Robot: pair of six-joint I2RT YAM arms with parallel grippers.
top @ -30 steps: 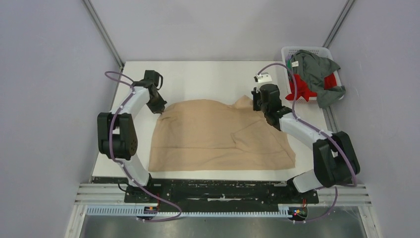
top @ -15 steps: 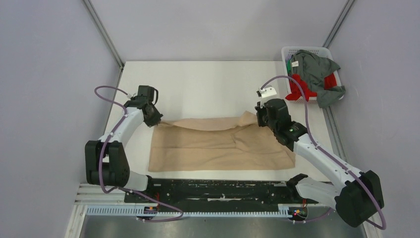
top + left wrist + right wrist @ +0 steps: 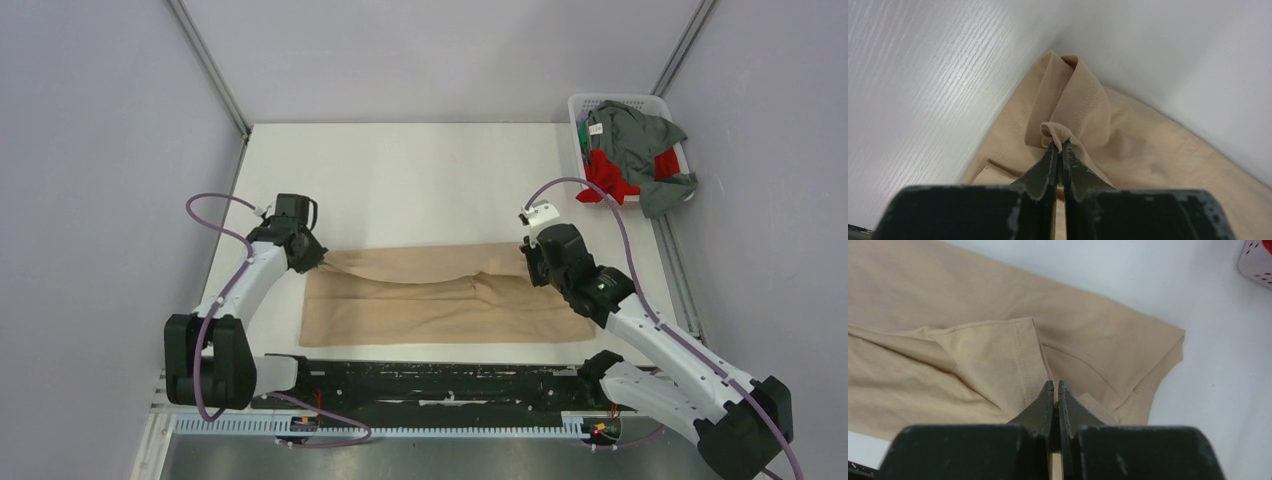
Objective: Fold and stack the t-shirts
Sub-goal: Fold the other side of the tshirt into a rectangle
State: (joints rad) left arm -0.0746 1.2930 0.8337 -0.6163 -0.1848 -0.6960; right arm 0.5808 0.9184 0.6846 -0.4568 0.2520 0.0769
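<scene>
The tan t-shirt point(image 3: 440, 300) lies as a long folded band across the near half of the table, its far edge doubled over toward me. My left gripper point(image 3: 318, 257) is shut on a bunched corner at the band's far left; in the left wrist view the tan t-shirt point(image 3: 1148, 150) is pinched at the left gripper point(image 3: 1058, 145) tips. My right gripper point(image 3: 530, 268) is at the band's far right. In the right wrist view the right gripper point(image 3: 1055, 385) is shut beside a sleeve hem of the tan t-shirt point(image 3: 948, 375), with a sliver of cloth between the jaws.
A white lattice basket point(image 3: 578, 105) stands at the table's far right corner; the basket point(image 3: 1255, 262) also shows in the right wrist view. A grey-green t-shirt point(image 3: 640, 140) hangs over its rim, and a red t-shirt point(image 3: 605, 178) lies in it. Grey walls enclose the table.
Both grippers have moved toward the near edge, carrying the tan t-shirt's far edge with them. The shirt has gone from a broad spread to a narrow folded band.
</scene>
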